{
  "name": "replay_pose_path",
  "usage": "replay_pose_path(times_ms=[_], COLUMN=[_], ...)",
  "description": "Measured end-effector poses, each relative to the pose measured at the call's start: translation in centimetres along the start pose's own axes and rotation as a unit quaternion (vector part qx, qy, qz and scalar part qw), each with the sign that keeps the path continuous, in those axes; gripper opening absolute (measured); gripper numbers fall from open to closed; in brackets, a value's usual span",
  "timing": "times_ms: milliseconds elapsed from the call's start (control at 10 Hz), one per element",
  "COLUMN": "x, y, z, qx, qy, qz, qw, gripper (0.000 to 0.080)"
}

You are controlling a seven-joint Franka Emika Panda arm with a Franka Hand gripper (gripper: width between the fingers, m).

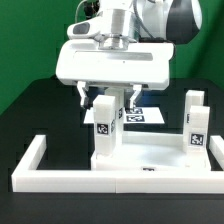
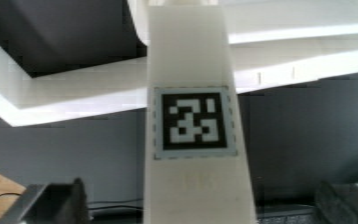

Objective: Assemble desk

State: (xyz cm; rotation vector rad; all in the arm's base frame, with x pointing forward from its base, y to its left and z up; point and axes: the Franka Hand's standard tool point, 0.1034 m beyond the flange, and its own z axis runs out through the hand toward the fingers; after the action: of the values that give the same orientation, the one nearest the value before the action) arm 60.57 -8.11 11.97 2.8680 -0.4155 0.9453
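1. End effector open around the top of one desk leg; the leg stands upright on the tabletop, near the exterior view's left.
2. Second leg upright at the exterior view's right, well apart.
3. Wrist view: leg runs down the middle of the frame, fingers visible in the lower corners.
4. Risk: tilt or slip once grasped would cock the leg off its socket; alignment hidden, cannot tell.

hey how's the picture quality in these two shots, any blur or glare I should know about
Exterior view: small and soft, evenly lit; the white border wall is bright, nearly blown out against the black table, and the leg at the gripper has a readable tag. Wrist view: the leg runs down the middle of the frame, its tag fairly sharp, the background blurred and the white parts glaring.
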Motion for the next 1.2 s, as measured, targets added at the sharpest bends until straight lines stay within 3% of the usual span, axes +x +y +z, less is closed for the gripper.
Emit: replay_pose_path(times_ms=[400, 600, 700, 800, 900, 1100, 1200], x=[-0.1, 2.0, 2.2, 2.9, 2.6, 1.9, 1.7], y=[-0.1, -0.5, -0.7, -0.5, -0.1, -0.3, 0.0], z=[0.0, -2.0, -2.0, -1.9, -1.6, -1.0, -0.9], qx=[0.004, 0.027, 0.038, 0.038, 0.037, 0.065, 0.07], qy=[-0.011, -0.037, -0.062, -0.06, -0.069, -0.158, -0.187], qz=[0.001, 0.012, 0.016, 0.018, 0.019, 0.028, 0.029], qw=[1.0, 0.999, 0.997, 0.997, 0.997, 0.985, 0.979], gripper=[0.0649, 0.0649, 0.0649, 0.0649, 0.0649, 0.0649, 0.0649])
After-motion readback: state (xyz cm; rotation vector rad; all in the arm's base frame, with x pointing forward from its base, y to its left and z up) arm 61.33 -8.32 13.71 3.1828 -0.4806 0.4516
